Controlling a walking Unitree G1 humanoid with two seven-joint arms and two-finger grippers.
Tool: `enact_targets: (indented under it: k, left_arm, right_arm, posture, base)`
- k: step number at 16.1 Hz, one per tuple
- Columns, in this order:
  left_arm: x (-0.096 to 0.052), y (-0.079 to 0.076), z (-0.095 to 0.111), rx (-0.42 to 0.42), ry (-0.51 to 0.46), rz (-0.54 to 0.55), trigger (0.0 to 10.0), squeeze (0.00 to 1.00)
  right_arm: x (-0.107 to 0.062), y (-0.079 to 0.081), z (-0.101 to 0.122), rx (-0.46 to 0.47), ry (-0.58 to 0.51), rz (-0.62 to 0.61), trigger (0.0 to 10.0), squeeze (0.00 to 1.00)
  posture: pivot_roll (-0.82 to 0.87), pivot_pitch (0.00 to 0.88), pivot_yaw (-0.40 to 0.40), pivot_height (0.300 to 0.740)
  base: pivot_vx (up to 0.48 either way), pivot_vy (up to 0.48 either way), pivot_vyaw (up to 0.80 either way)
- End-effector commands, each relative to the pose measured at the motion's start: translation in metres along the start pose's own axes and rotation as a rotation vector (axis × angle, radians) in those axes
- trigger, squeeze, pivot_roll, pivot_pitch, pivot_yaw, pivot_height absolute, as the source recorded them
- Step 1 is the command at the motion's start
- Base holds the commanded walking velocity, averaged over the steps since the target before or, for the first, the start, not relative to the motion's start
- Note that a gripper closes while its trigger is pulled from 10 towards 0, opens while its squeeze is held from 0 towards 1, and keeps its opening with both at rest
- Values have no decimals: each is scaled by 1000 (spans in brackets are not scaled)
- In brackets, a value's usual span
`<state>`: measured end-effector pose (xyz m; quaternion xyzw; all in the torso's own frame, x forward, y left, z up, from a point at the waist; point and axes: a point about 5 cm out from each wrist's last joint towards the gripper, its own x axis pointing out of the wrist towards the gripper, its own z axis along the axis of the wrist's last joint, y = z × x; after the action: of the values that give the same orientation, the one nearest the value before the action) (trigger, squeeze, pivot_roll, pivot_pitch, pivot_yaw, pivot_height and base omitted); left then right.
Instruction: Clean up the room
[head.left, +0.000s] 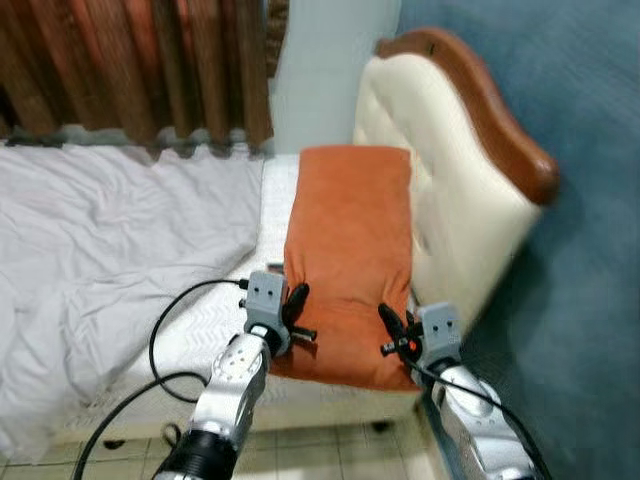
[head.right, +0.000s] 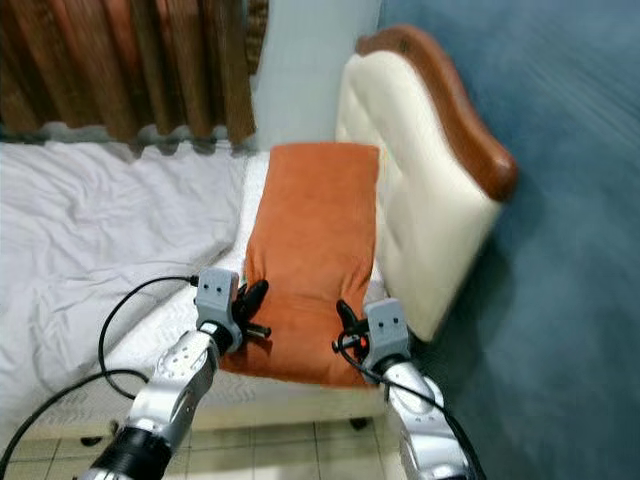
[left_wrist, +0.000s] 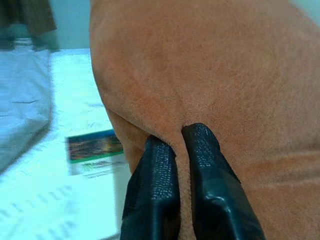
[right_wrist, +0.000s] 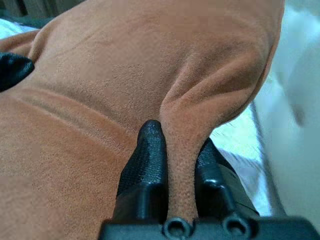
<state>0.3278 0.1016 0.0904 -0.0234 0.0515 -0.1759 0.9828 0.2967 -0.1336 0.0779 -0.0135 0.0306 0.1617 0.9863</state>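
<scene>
Both claws, left claw (head.left: 297, 312) and right claw (head.left: 396, 330), clenched pillow (head.left: 350, 250) corners at lower centre; next, probably lift and place by headboard (head.left: 450, 180).

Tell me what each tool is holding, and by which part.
Both hold the orange pillow: the left tool pinches a fold of fabric at its near left edge, the right tool a fold at its near right corner.

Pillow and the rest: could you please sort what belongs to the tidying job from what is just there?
In the job: pillow, pinched by left gripper and right gripper.
Just there: sheet, headboard, curtain, label.
</scene>
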Motion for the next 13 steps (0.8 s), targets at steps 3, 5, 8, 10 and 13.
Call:
enact_targets:
  k: [3,5,8,10,13]
  left_arm:
    - [-8,36,13,14,-60,156,10000,0]
    - [-9,36,12,9,-58,159,10000,0]
    - [-9,36,11,-3,-56,161,10000,0]
    - [-9,35,9,-7,-51,160,10000,0]
    - [-5,32,14,20,-52,118,10000,0]
  right_arm:
    - [-7,-28,4,-18,-15,-115,10000,0]
    - [-7,-28,3,-20,-12,-108,10000,0]
    - [-7,-28,2,-25,-3,-103,10000,0]
    - [-7,-29,2,-29,2,-101,10000,0]
    - [-8,-31,0,-37,15,-110,10000,0]
  posture:
    - [1,0,-86,740]
    - [1,0,-88,740]
    - [-1,0,-90,740]
    - [-3,0,-90,740]
    - [-5,0,-88,740]
  base:
    - [480,0,0]
    - [480,0,0]
    - [480,0,0]
    - [480,0,0]
    - [480,0,0]
